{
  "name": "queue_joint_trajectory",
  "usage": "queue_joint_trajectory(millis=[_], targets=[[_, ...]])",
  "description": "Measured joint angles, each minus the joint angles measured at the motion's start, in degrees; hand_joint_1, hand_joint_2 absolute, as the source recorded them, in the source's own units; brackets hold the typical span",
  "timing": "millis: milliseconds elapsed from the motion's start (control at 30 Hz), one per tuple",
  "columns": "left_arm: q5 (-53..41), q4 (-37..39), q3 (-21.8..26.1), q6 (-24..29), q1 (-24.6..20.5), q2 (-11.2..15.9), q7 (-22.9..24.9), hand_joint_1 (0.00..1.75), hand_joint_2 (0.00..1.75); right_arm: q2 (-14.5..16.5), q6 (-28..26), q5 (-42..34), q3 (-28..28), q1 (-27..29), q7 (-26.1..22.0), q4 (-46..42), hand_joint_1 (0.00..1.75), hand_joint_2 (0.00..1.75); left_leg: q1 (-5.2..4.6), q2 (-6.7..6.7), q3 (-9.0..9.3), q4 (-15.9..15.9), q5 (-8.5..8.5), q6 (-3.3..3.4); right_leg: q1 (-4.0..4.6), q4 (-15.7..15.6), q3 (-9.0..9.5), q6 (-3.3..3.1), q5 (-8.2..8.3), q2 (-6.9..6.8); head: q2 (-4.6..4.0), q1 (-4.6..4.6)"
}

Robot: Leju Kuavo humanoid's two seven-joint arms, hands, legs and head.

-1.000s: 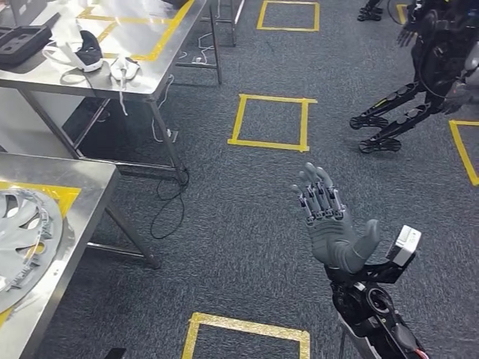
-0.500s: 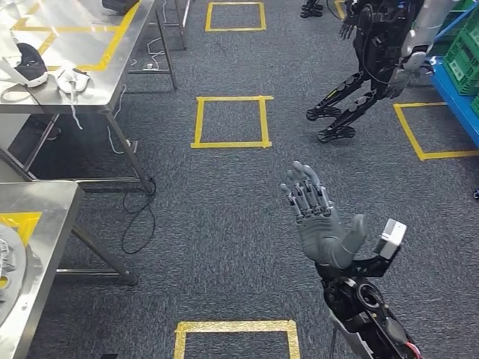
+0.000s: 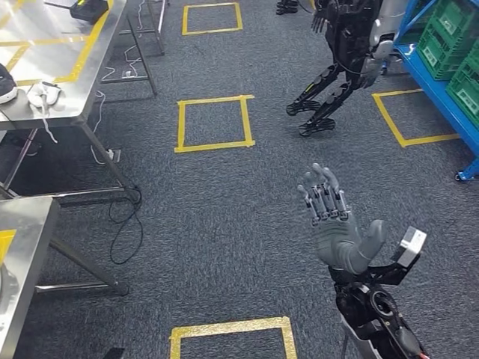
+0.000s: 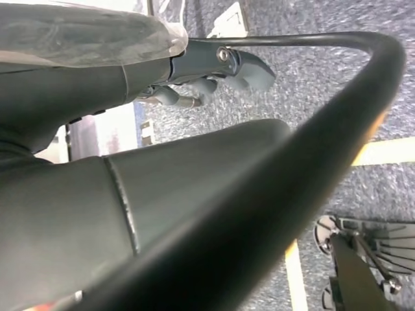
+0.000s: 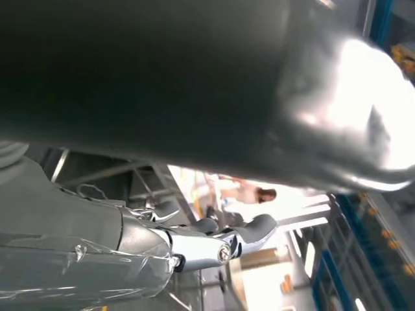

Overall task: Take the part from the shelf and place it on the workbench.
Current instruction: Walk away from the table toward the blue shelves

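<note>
Grey carpet lies under the right robot hand (image 3: pixel 333 228), fingers spread, holding nothing. The blue shelf (image 3: pixel 435 82) stands well ahead to its right; the part cannot be made out. Fetching seems not yet begun.

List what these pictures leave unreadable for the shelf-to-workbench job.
- Part: none can be made out; blue shelf cut by the head view's right edge.
- Workbench: cut by the left edge.
- Left hand: fingers mostly hidden behind a dark curved body.
- Right hand: open in head view; wrist view blurred.
</note>
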Motion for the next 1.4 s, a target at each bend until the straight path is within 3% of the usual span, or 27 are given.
queue_joint_trajectory(millis=[100,133,167,200,233,300,367,433,533,567,633,700,733,767,800,867,933,967,1033,1100,1200,1267,1300,1333,1400], targets=[[0.0,0.0,0.0,0.0,0.0,0.0,0.0,0.0,0.0,0.0,0.0,0.0,0.0,-0.1,0.0,-0.1,0.0,0.0,0.16,-2.69,-4.92,10.4,-5.46,-0.42,0.01,-0.2,-0.37,-0.66,0.42,1.23,0.0,-1.17],[0.0,0.0,0.0,0.0,0.1,0.0,0.0,0.0,0.0,0.0,0.0,0.0,0.0,0.0,0.0,-0.1,0.0,0.0,0.14,-2.87,-6.81,14.1,-6.77,-0.42,0.1,-0.1,-0.5,-0.75,0.49,1.68,0.0,-1.46],[0.0,0.0,0.0,0.0,0.1,0.0,0.0,0.0,0.0,0.0,0.0,0.0,0.1,0.0,0.0,-0.1,0.0,0.0,0.12,-2.92,-7.95,16.1,-7.04,-0.35,0.18,-0.1,-0.58,-0.81,0.54,2.22,0.0,-1.67],[0.0,0.0,0.0,0.0,0.1,0.0,0.0,0.0,0.0,0.0,-0.1,0.0,0.0,0.0,0.0,-0.1,0.0,0.0,0.09,-2.97,-8.0,15.8,-6.15,-0.17,0.25,-0.1,-0.61,-0.85,0.58,2.8,0.0,-1.87],[0.0,0.0,0.0,0.0,0.1,0.0,0.0,0.0,0.0,0.0,-0.1,0.0,0.0,0.0,0.0,-0.1,0.0,0.0,0.06,-3.04,-7.05,13.6,-4.51,0.05,0.29,-0.1,-0.6,-0.85,0.61,3.32,0.0,-2.04],[0.0,0.0,0.0,0.0,0.1,0.1,0.0,0.0,0.0,0.0,-0.1,0.0,0.0,0.0,0.0,-0.1,0.0,0.0,-0.02,-3.78,-2.73,4.5,-0.2,0.62,0.29,-0.1,-0.41,-0.76,0.69,4.35,0.0,-2.38],[0.0,0.0,0.0,0.0,0.0,0.2,0.0,0.0,0.0,0.0,-0.1,0.0,0.0,0.0,0.0,-0.1,0.0,0.0,-0.21,-5.25,0.15,-1.5,1.88,1.01,0.09,-0.4,-0.3,-0.35,0.91,5.06,0.0,-2.54],[0.0,0.0,0.0,0.0,-0.1,0.2,0.0,0.0,0.0,0.0,-0.1,0.1,0.0,0.1,0.0,-0.2,0.0,0.0,-0.46,-6.01,0.29,-2.1,2.04,1.24,-0.08,-0.6,-0.45,0.3,1.16,5.58,0.0,-2.67],[-0.1,0.0,0.0,0.0,-0.3,0.2,0.1,0.0,0.0,0.0,-0.2,0.1,0.0,0.2,0.0,-0.3,0.0,0.0,-0.29,-5.07,0.41,-2.7,2.4,1.92,-0.09,-0.2,-1.03,1.18,0.9,5.72,0.0,-2.57],[-0.2,0.0,0.0,0.0,-0.2,0.2,0.1,0.0,0.0,-0.1,-0.2,0.1,-0.1,0.2,0.0,-0.3,0.0,0.0,-0.16,-4.62,0.5,-2.9,2.52,2.2,-0.03,1.0,-1.7,1.4,0.0,4.91,0.0,-2.33],[-0.2,0.0,-0.1,0.0,-0.1,0.2,0.1,0.0,0.0,-0.1,-0.2,0.1,-0.1,0.3,0.0,-0.3,0.0,0.0,-0.13,-3.62,0.57,-3.1,2.6,2.57,0.0,7.8,-4.7,1.83,-3.79,2.79,0.0,-1.54],[-0.3,0.0,-0.1,0.0,0.0,0.2,0.1,0.0,0.0,-0.1,-0.3,0.1,-0.1,0.5,0.0,-0.3,0.0,0.0,-0.2,-2.54,0.48,-3.0,2.56,2.72,-0.1,16.3,-8.4,2.23,-7.51,1.92,0.0,-0.8],[-0.4,0.0,-0.1,0.0,0.1,0.2,0.1,0.0,0.0,-0.1,-0.3,0.1,-0.1,0.7,0.0,-0.3,0.0,0.0,-0.21,-2.04,0.44,-3.0,2.54,2.72,-0.16,18.1,-9.13,2.34,-7.9,1.83,0.0,-0.6],[-0.4,0.0,-0.1,0.0,0.1,0.2,0.1,0.0,0.0,-0.1,-0.4,0.1,-0.1,0.8,0.0,-0.3,0.0,0.0,-0.21,-1.57,0.47,-3.0,2.5,2.71,-0.22,17.8,-8.74,2.39,-7.21,1.73,0.0,-0.4],[-0.5,0.0,-0.1,0.0,0.1,0.2,0.1,0.0,0.0,-0.1,-0.4,0.1,-0.1,0.8,0.0,-0.3,0.0,0.0,-0.21,-1.16,0.57,-3.0,2.45,2.66,-0.26,14.8,-7.02,2.33,-5.46,1.53,0.0,-0.18],[-0.5,0.0,-0.2,0.0,0.0,0.1,0.1,0.0,0.0,-0.2,-0.4,0.1,-0.2,0.8,0.0,-0.4,0.0,0.0,-0.25,-0.48,0.89,-2.9,2.26,2.42,-0.1,5.5,-1.94,1.88,-1.71,-0.03,0.0,0.32],[-0.5,0.0,-0.4,0.0,0.0,0.1,0.1,0.0,0.0,-0.2,-0.4,0.1,-0.2,0.8,0.0,-0.4,0.0,0.0,-0.45,0.16,1.0,-2.8,2.07,2.0,0.42,-0.3,1.01,1.23,-0.38,-1.64,0.0,0.66],[-0.5,0.0,-0.4,0.0,0.1,0.1,0.1,0.0,0.0,-0.2,-0.4,0.1,-0.2,0.8,0.0,-0.4,0.0,0.0,-0.55,0.55,0.95,-2.7,2.07,1.79,0.65,-0.9,1.25,0.96,-0.54,-1.81,0.0,0.59],[-0.5,0.0,-0.5,0.0,0.0,0.1,0.1,0.0,0.0,-0.3,-0.4,0.1,-0.3,0.9,0.0,-0.6,0.0,0.0,-0.59,1.35,0.88,-2.6,1.98,1.25,0.6,-1.1,1.32,0.33,-0.19,-0.88,0.0,0.39],[-0.5,0.0,-0.7,0.0,0.0,0.1,0.1,0.0,0.0,-0.4,-0.4,0.1,-0.3,0.9,0.0,-0.7,0.0,0.0,-0.43,0.15,0.02,-0.4,0.31,0.62,0.37,-1.5,1.34,-0.28,0.25,0.02,0.0,0.05],[-0.6,0.0,-0.9,-0.1,0.0,0.1,0.1,0.0,0.0,-0.4,-0.4,0.2,-0.3,0.9,0.0,-0.8,0.0,0.0,-0.11,-2.61,-5.47,11.0,-5.27,-0.02,0.25,-1.7,1.02,-0.8,0.6,1.23,0.0,-1.06],[-0.6,0.0,-0.9,-0.1,0.1,0.0,0.1,0.0,0.0,-0.4,-0.5,0.2,-0.3,1.1,0.1,-0.8,0.0,0.0,-0.05,-2.85,-8.18,15.9,-6.38,-0.15,0.27,-1.6,0.84,-0.88,0.67,2.12,0.0,-1.42],[-0.6,0.0,-0.9,-0.1,0.1,0.1,0.1,0.0,0.0,-0.4,-0.5,0.2,-0.3,1.1,0.1,-0.8,0.0,0.0,-0.02,-2.88,-7.82,14.8,-5.08,-0.12,0.27,-1.5,0.82,-0.88,0.68,2.67,0.0,-1.63],[-0.6,0.0,-1.0,-0.1,0.1,0.1,0.1,0.0,0.0,-0.4,-0.6,0.2,-0.3,1.1,0.1,-0.8,0.0,0.0,0.02,-3.05,-6.42,11.6,-2.95,-0.01,0.26,-1.4,0.84,-0.86,0.66,3.24,0.0,-1.85],[-0.6,0.0,-1.0,-0.1,0.1,0.2,0.1,0.0,0.0,-0.4,-0.6,0.2,-0.4,1.1,0.0,-0.9,0.0,0.0,0.13,-4.41,-2.4,2.9,1.31,0.29,0.3,-1.1,0.78,-0.66,0.56,4.23,0.0,-2.3]])
